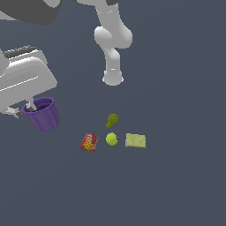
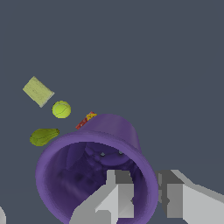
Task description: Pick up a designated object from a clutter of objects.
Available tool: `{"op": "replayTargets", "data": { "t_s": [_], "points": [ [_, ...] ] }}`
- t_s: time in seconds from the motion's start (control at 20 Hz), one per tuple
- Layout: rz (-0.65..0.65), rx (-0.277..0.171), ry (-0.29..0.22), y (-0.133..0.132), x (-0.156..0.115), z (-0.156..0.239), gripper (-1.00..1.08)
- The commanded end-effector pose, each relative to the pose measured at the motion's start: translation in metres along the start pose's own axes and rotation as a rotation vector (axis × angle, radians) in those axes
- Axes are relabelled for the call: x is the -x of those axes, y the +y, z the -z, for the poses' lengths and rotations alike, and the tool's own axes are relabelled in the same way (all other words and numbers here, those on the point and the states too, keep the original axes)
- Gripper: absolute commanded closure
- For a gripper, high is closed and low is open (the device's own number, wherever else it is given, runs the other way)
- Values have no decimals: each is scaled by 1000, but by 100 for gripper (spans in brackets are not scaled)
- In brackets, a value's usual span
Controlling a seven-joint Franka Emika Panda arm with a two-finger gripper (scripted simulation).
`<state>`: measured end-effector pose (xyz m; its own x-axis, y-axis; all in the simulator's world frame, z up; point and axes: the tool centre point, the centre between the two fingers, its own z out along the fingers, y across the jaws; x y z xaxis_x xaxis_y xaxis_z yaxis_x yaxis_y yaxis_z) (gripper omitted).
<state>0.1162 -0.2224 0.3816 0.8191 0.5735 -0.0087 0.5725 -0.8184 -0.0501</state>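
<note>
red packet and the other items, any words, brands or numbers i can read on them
None can be read.
red packet: yellow and white markings on its face, too small and blurred to read in either view.
purple cup, held on its rim by the end effector: plain, no text.
yellow-green ball, olive-green piece, pale green block: no marks visible.

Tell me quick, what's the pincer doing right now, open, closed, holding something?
Pincer: closed on the rim of the purple cup, one finger inside and one outside, holding it away from the other items.
</note>
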Motion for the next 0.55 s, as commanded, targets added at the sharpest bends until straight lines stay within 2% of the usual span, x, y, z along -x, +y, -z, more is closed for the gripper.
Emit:
{"op": "replayTargets", "data": {
  "t_s": [0.0, 0.25, 0.5],
  "points": [
    [4, 13, 19, -5, 4, 27, 108],
    [9, 30, 45, -11, 10, 62, 108],
    [10, 34, 53, -12, 12, 73, 108]
  ]
}}
